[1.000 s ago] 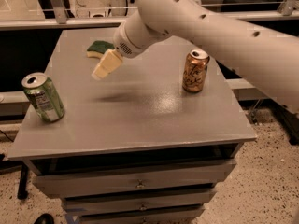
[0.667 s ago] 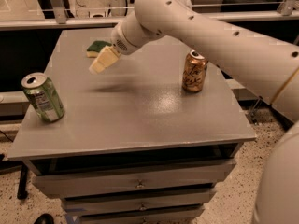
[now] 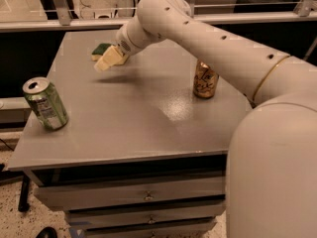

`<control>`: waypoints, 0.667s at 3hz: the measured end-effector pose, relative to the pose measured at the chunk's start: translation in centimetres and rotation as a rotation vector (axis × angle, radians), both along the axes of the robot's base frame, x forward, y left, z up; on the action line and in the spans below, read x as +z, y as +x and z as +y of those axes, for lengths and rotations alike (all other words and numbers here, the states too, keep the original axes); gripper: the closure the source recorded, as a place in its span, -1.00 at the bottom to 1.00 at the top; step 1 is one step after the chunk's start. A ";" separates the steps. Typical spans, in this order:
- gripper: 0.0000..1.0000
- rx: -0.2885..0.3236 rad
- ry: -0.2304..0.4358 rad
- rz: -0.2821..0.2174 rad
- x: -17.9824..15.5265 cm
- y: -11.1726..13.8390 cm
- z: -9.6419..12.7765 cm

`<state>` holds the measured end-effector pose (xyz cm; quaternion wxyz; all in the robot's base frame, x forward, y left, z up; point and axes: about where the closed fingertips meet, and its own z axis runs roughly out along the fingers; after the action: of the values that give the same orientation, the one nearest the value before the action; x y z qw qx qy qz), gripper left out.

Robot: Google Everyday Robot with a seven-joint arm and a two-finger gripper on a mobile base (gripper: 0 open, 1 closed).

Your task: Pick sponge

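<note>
The sponge (image 3: 100, 50), dark green on top with a pale yellow edge, lies flat near the far left part of the grey table (image 3: 138, 108). My gripper (image 3: 105, 63), with pale yellow fingers, hangs just above the table, right beside the sponge on its near right side. It partly covers the sponge's right end. The arm reaches in from the right foreground.
A green soda can (image 3: 45, 103) stands near the table's left front edge. A brown and gold can (image 3: 205, 79) stands at the right. Drawers (image 3: 143, 197) sit below the tabletop. A rail and dark gap run behind the table.
The gripper has moved left and farther back toward the sponge, and lower toward the table. The cans and the sponge have not moved.
</note>
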<state>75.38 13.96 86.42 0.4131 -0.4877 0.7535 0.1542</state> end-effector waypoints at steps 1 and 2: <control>-1.00 -0.037 0.012 0.023 -1.6 2.2 -0.3; -0.67 -0.063 0.022 0.048 -3.0 3.5 -0.5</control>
<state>78.93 13.48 83.38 0.4049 -0.4553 0.7764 0.1611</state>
